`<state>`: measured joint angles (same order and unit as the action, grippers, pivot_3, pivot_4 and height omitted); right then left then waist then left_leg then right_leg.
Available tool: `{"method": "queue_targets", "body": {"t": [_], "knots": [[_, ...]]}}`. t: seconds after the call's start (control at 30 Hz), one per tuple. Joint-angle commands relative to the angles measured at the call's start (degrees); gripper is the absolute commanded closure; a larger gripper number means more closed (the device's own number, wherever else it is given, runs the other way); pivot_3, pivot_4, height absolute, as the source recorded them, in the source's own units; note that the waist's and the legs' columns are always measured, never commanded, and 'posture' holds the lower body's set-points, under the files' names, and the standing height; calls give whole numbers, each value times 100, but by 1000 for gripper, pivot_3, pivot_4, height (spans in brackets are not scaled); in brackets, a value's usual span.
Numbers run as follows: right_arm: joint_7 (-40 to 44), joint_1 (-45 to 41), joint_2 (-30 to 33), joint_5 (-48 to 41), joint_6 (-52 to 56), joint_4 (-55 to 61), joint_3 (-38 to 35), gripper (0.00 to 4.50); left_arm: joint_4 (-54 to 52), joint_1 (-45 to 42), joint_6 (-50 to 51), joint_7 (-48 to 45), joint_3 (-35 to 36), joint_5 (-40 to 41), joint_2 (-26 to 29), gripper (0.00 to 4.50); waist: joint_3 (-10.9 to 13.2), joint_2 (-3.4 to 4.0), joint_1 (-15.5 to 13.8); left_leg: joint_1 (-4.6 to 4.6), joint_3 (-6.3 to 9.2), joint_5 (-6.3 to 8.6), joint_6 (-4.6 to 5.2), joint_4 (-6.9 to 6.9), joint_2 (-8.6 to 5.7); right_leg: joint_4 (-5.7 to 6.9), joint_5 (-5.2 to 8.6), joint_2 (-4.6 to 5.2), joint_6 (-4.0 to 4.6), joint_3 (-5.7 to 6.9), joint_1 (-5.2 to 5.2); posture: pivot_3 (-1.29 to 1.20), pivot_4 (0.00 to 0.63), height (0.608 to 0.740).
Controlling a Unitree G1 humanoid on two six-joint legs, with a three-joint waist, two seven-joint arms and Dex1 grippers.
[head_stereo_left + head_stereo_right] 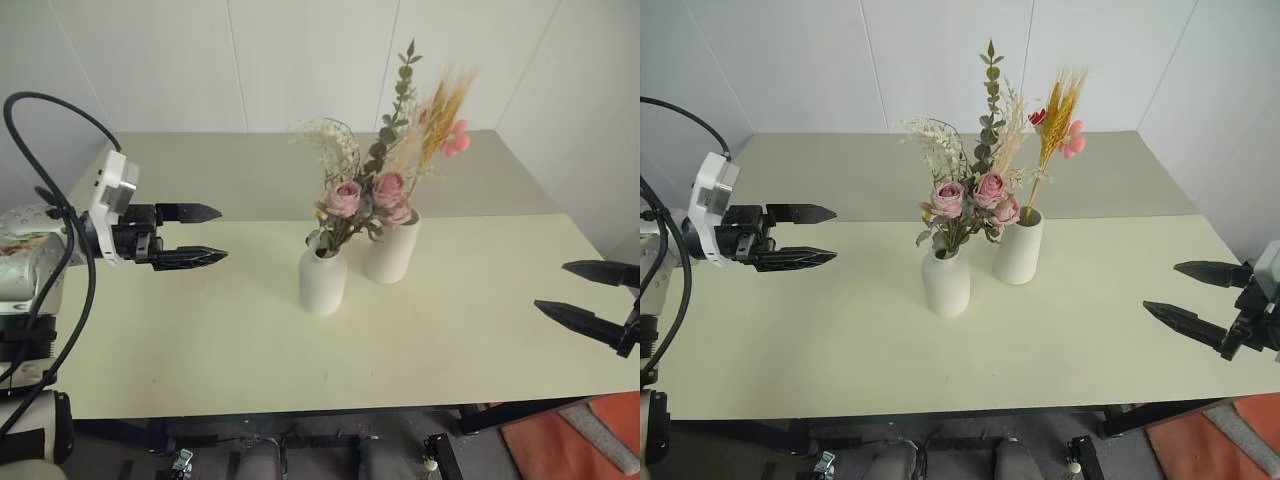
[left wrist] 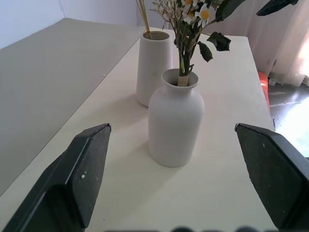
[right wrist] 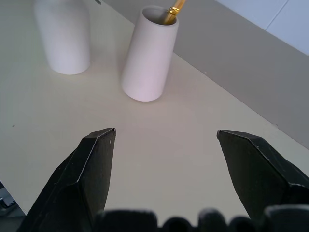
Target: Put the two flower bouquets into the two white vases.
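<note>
Near the middle of the cream table [image 1: 200, 340], two matte white vases are seen, almost touching. The short bottle-shaped vase [image 1: 322, 282] carries the bushy bunch of pink roses [image 1: 365, 195] with grey-green leaves. Just behind it to the right, the taller tapered vase [image 1: 391, 250] carries the slim yellow-orange stalks [image 1: 440, 115] with small pink blooms. The stems are possibly crossed above the rims; this is hard to judge. At the left edge of the frame the left gripper [image 1: 205, 235] is held wide apart and empty. At the right edge the right gripper [image 1: 585, 295] is also spread wide, empty. Nothing lies between them and the vases.
</note>
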<state>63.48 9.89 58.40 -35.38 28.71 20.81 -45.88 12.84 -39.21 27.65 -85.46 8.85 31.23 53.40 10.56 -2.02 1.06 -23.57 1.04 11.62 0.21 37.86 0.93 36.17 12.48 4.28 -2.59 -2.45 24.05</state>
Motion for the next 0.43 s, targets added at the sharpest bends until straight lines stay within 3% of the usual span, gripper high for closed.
{"method": "queue_targets", "body": {"t": [0.03,0.43], "knots": [[87,-106,63,-7,-195,18,-97,527,-152,-20,117,241,300,151,78,11,0,0,-8,1,0,0,0,0,0,0,0,0,0,0,0,0,150,740],[-445,-484,-158,-675,351,691,331,527,-390,612,395,458,828,385,302,11,0,0,7,3,-5,0,0,0,3,1,0,3,0,-3,2,0,150,740]]}}
